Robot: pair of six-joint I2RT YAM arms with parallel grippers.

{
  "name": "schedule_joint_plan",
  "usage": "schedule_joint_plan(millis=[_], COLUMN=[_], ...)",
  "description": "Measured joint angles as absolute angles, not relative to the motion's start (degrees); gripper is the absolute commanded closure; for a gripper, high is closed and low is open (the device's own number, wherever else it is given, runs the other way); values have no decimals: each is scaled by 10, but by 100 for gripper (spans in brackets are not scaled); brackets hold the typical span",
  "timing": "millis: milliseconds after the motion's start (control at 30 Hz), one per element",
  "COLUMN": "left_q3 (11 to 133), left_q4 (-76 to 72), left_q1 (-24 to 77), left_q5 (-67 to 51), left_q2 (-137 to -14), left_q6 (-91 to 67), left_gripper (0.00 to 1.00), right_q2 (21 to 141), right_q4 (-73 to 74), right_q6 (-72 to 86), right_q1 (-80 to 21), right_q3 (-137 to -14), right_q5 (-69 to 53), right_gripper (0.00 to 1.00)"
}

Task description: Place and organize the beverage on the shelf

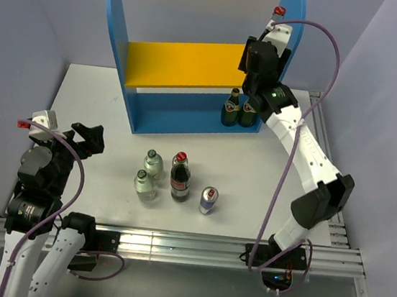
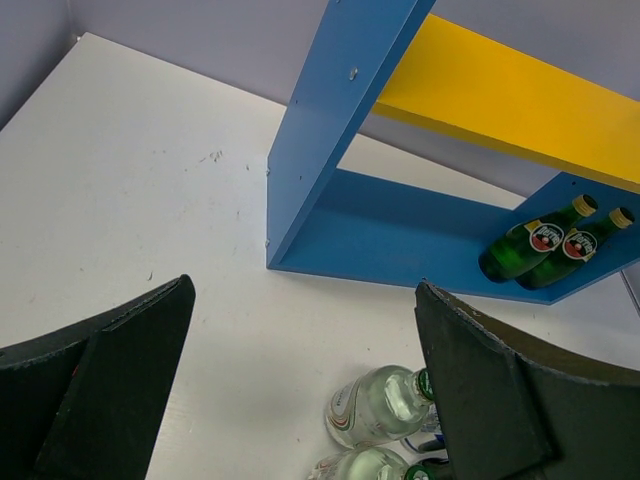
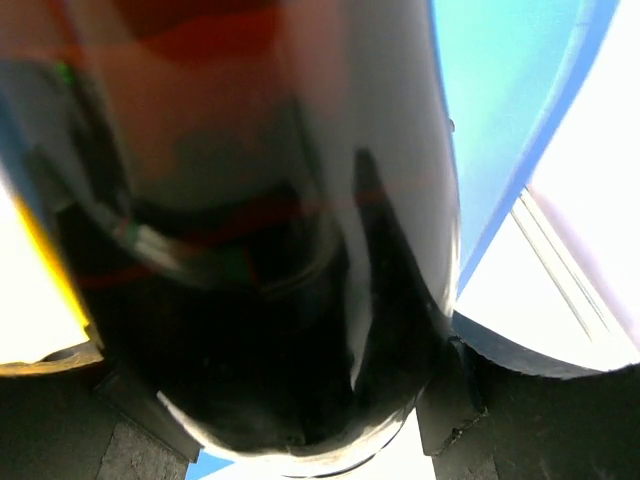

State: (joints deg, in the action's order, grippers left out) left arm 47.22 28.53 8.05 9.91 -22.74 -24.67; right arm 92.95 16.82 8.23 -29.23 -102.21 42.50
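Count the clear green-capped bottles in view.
2 clear green-capped bottles, both standing on the table, left of the cola bottle: one nearer the shelf, the other just in front of it. The right arm hides part of the shelf, so more could sit there.

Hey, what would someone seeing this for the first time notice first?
The blue shelf with its yellow board at the back, two green bottles on its lower level. The right gripper holds a dark bottle up by the board; four drinks stand mid-table.
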Motion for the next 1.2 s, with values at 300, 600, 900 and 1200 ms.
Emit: schedule_joint_plan(millis=[300, 600, 900, 1200], left_q3=[472, 472, 472, 472], left_q4=[285, 284, 283, 282], left_q1=[68, 60, 53, 49], left_q5=[86, 78, 73, 72], left_q2=[-232, -234, -234, -234], left_q6=[-246, -246, -246, -245], left_gripper=[1, 1, 1, 1], right_q2=[1070, 1105, 1105, 1098], right_q4=[225, 207, 101, 2], right_q6=[91, 82, 30, -10], right_q1=[-258, -253, -249, -249], right_q3=[-1226, -1237, -1182, -1131], right_q5=[398, 381, 415, 438], right_gripper=[100, 100, 100, 100])
